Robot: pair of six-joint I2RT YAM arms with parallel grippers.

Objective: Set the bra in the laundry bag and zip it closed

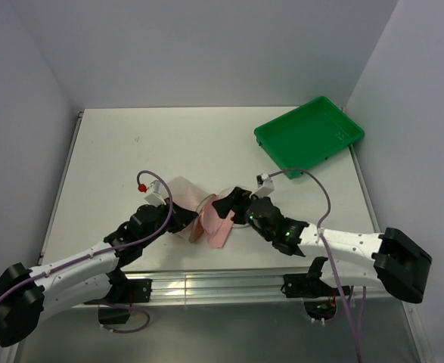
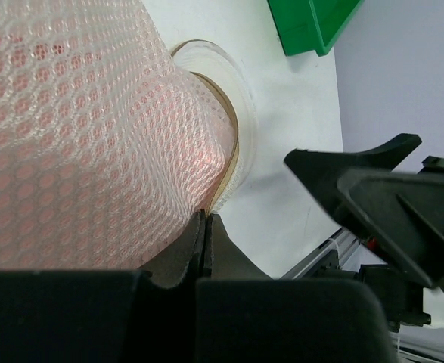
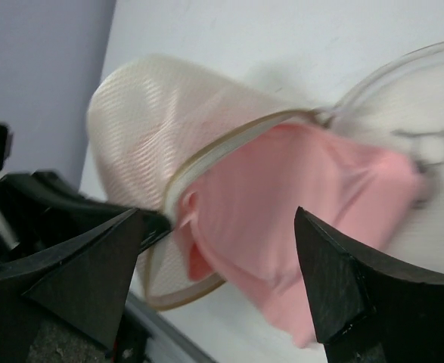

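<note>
At the left side of the laundry bag [image 1: 182, 189], the left gripper [image 1: 178, 220] pinches the mesh rim, jaws pressed together. The bra [image 1: 218, 227] lies half inside the open bag and spills out at its right. There the right gripper [image 3: 214, 287] has its jaws spread. The green tray [image 1: 308, 136] is well apart, far right.

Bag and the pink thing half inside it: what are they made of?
Bag: looks like cream synthetic mesh, matte; honeycomb holes let pink show through. Bra: probably soft pale-pink fabric, smooth and matte; it folds and droops limply.
</note>
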